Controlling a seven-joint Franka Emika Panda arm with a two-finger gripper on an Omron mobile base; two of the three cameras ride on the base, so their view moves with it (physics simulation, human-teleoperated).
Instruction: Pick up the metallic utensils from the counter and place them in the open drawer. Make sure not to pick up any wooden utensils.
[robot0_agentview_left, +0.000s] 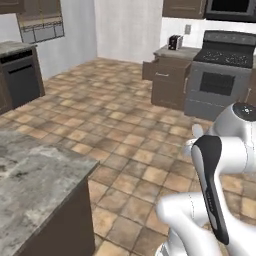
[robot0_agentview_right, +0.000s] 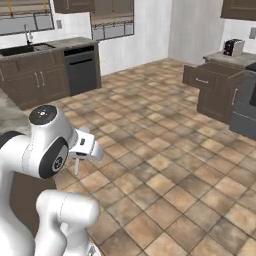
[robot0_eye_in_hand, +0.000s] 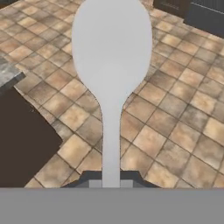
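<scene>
Tiled floor (robot0_eye_in_hand: 183, 109) beyond finger-held grey spoon (robot0_eye_in_hand: 112, 65)

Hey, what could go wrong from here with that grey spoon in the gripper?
1. The gripper pinches only the handle end of the grey spoon, so it could pivot or slip.
2. The open drawer stands far across the tiled floor; a drop on the way would land there.
3. The counter corner is close by, so a swing may clip it.
</scene>
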